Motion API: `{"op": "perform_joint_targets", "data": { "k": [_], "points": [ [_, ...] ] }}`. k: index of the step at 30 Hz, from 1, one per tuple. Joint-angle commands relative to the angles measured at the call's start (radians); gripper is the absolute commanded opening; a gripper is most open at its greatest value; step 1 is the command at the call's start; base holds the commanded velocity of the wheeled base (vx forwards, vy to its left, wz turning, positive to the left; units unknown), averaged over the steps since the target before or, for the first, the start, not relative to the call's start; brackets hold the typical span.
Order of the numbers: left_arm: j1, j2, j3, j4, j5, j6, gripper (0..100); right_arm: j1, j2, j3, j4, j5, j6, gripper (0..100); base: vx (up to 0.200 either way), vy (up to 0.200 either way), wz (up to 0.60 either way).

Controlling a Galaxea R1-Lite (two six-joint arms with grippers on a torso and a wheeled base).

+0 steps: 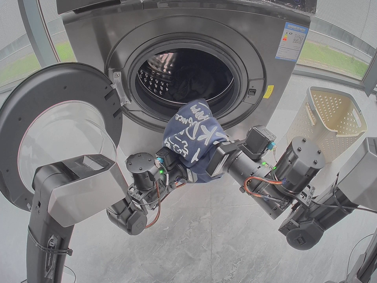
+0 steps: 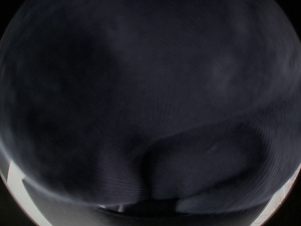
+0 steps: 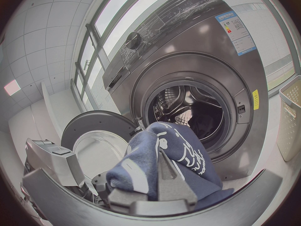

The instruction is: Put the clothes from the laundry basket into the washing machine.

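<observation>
A navy garment with white print [image 1: 194, 136] hangs bunched just below and in front of the washing machine's open drum [image 1: 184, 79]. Both arms meet under it. My right gripper [image 3: 153, 160] is shut on the garment [image 3: 185, 154], with one dark finger [image 3: 169, 176] showing and cloth wrapped over the rest. My left arm's wrist [image 1: 172, 166] sits under the garment's lower left side, and dark cloth [image 2: 150, 94] covers the left wrist view. Inside the drum lies dark clothing [image 1: 196, 83]. The cream laundry basket [image 1: 330, 118] stands to the right of the machine.
The machine's round door [image 1: 59, 111] is swung fully open to the left, close beside my left arm. The grey washing machine front [image 1: 259, 111] rises right behind the garment. Grey tiled floor [image 1: 220, 236] lies below the arms. Windows run behind the machine.
</observation>
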Motion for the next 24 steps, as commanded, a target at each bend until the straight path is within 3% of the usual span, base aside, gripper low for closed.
{"op": "perform_joint_targets", "data": {
  "k": [1,9,22,23,24],
  "points": [
    [0.004,-0.061,0.032,-0.002,0.004,-0.013,0,-0.050,0.007,-0.001,-0.005,0.001,-0.001,0,0.000,0.000,0.00],
    [0.009,-0.182,0.138,-0.001,0.003,-0.031,0,-0.168,0.097,0.006,-0.007,-0.002,0.042,0,0.000,0.000,0.00],
    [0.006,-0.229,0.184,-0.002,0.009,-0.044,0,-0.140,0.151,0.008,-0.008,-0.001,0.047,0,0.000,0.000,0.00],
    [0.007,-0.234,0.184,-0.002,0.011,-0.045,0,-0.140,0.149,0.008,-0.008,-0.001,0.047,100,0.000,0.000,0.00],
    [0.009,-0.239,0.184,-0.002,0.011,-0.047,0,-0.140,0.148,0.009,-0.008,-0.001,0.047,100,0.000,0.000,0.00]
  ]
}}
